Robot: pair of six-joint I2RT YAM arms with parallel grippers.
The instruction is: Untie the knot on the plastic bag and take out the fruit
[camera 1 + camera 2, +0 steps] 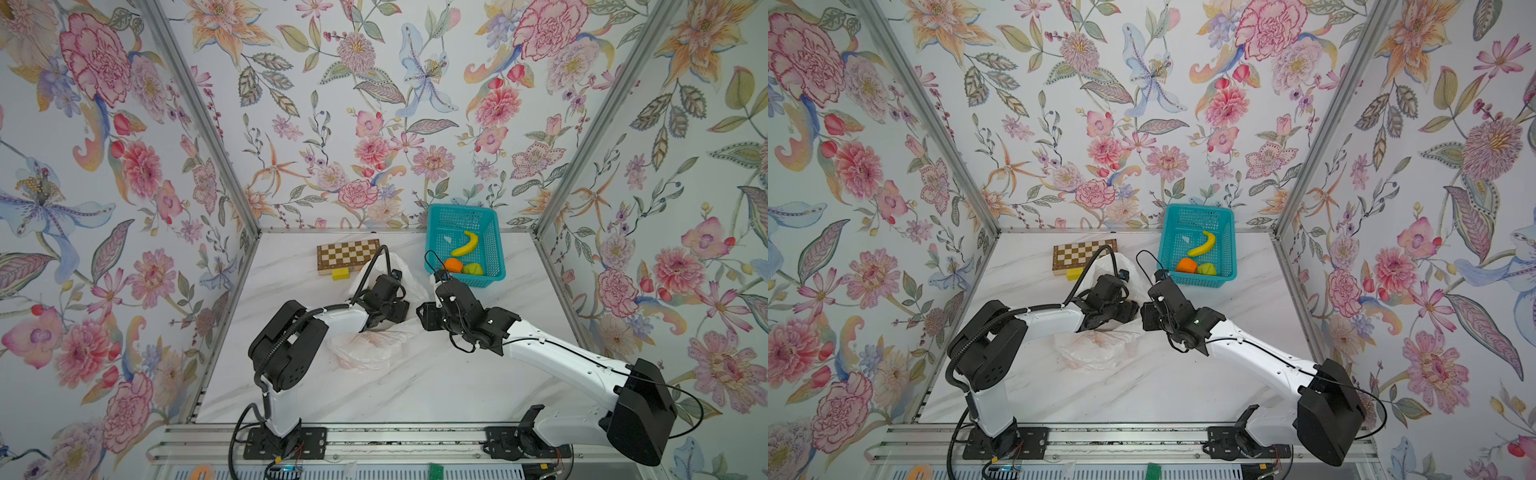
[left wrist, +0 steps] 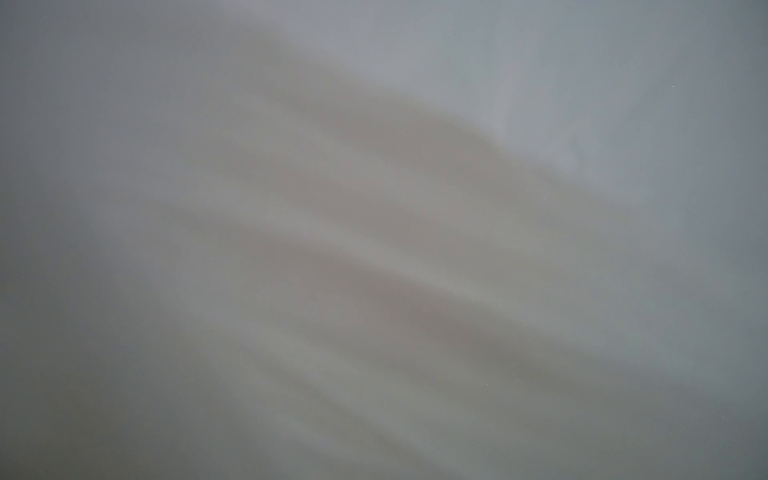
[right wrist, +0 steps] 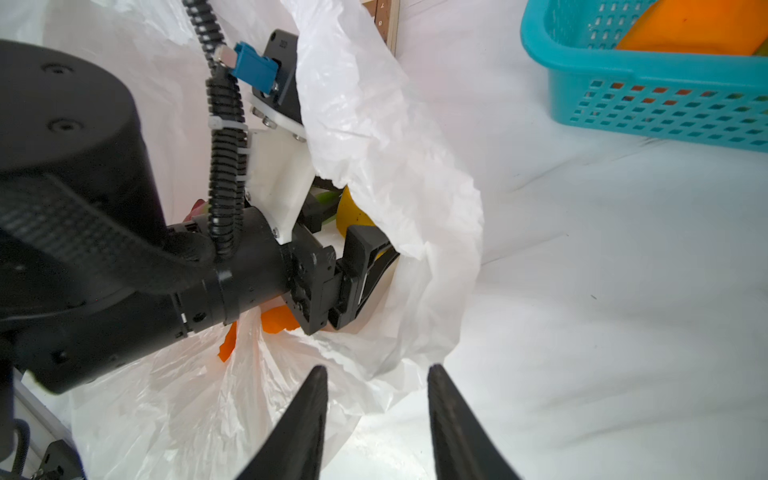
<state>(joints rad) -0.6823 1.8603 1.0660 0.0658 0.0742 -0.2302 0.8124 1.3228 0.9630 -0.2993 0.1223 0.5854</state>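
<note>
**Bag open, unloading partway**

Nearest: the bag (image 1: 370,349) lies on the table (image 1: 415,382) between the two arms. Its near part is slumped flat, with a faint pink-orange tint showing through the plastic. No knot shows in any view and the mouth gapes wide, so I judge the untying done.

Right gripper (image 3: 377,370): fingers spread, nothing between them. It hovers just short of the bag's rim, not touching it as far as I can tell.

Left gripper (image 3: 370,274): sits inside the mouth, with plastic draped over its wrist. A fold hides the fingertips, but they are wide apart; whether they are pinching anything I cannot tell. The left wrist view is only grey blur, probably plastic against the lens.

Inside the bag, around that gripper: a yellow fruit (image 3: 353,212), an orange piece (image 3: 276,322) and a magenta bit (image 3: 197,208). The total count cannot be told.

Farther: the basket (image 1: 482,279) holds an orange (image 1: 453,264), a green fruit (image 1: 473,269) and a banana (image 1: 467,244).

Farthest: a chessboard (image 1: 347,254) with a yellow block (image 1: 340,273) just in front, both outside the job.

Judgement: counting the basket's orange and green fruit as taken out, at least three pieces are left in the bag. Roughly midway.
</note>
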